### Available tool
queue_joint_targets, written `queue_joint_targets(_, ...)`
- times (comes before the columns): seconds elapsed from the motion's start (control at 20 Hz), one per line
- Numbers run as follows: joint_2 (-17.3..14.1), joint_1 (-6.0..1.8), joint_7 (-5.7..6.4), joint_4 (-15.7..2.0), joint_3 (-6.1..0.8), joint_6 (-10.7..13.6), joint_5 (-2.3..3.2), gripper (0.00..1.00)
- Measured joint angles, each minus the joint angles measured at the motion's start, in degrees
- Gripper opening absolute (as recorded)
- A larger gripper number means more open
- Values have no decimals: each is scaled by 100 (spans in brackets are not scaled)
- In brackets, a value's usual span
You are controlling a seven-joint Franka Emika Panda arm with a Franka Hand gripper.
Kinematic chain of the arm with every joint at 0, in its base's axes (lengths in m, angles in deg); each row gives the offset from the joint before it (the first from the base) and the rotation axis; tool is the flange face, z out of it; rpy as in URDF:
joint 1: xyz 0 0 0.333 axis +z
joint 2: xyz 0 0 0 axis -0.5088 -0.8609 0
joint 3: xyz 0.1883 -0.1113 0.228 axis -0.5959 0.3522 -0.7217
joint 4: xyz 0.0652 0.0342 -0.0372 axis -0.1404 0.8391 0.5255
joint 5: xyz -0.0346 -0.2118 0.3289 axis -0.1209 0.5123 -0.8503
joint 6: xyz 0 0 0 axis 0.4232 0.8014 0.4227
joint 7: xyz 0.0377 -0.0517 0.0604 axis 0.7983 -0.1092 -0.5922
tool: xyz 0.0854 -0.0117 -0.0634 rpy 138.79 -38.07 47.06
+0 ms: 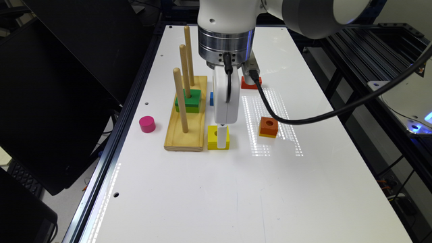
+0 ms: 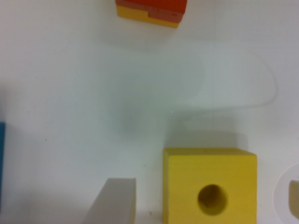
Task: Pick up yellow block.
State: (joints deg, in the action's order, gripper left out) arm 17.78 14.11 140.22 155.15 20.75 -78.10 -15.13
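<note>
In the exterior view the gripper (image 1: 221, 136) is a little above the white table (image 1: 209, 189), a white finger (image 1: 221, 137) hovering clear of the yellow block (image 1: 218, 137). That block lies flat on the table, just at the 3 o'clock side of the wooden peg base (image 1: 186, 114), its round hole facing up. The wrist view adds what the exterior one hides: one grey finger (image 2: 114, 201) shows beside the yellow block (image 2: 210, 185) with a strip of bare table between them, so the block is not pinched on that side. The second finger shows faintly at the right edge, so the jaws are spread.

At the block's 3 o'clock, well apart, sits the orange block (image 1: 268, 127) on its thin yellow layer. At 9 o'clock beyond the peg base is a pink cylinder (image 1: 147, 124). Farther back, a green block (image 1: 188, 100) is threaded on the middle peg (image 1: 184, 67). Behind the gripper body, a blue piece (image 1: 211, 98) and a red piece (image 1: 250, 84) are partly hidden by the arm and its black cable (image 1: 303, 118).
</note>
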Motion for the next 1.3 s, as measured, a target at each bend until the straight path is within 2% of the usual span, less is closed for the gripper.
queue_joint_targets(0.05, -90, 13, 39, -3, 31, -80, 72, 100)
queue_joint_targets(0.1, -232, 32, 140, -18, 79, -200, 219, 100)
queue_joint_targets(0.25, -408, 65, 359, -101, 119, -291, 473, 100)
queue_joint_targets(0.4, -451, 115, 489, -168, 145, -278, 589, 100)
queue_joint_targets(0.45, -451, 122, 528, -172, 149, -278, 606, 100)
queue_joint_targets(0.55, -450, 133, 584, -183, 145, -280, 684, 100)
queue_joint_targets(0.8, -453, 146, 653, -204, 160, -272, 735, 100)
queue_joint_targets(0.95, -484, 152, 705, -210, 169, -275, 793, 100)
queue_joint_targets(1.0, -516, 164, 719, -218, 185, -294, 845, 100)
queue_joint_targets(1.3, -512, 155, 755, -231, 193, -293, 838, 100)
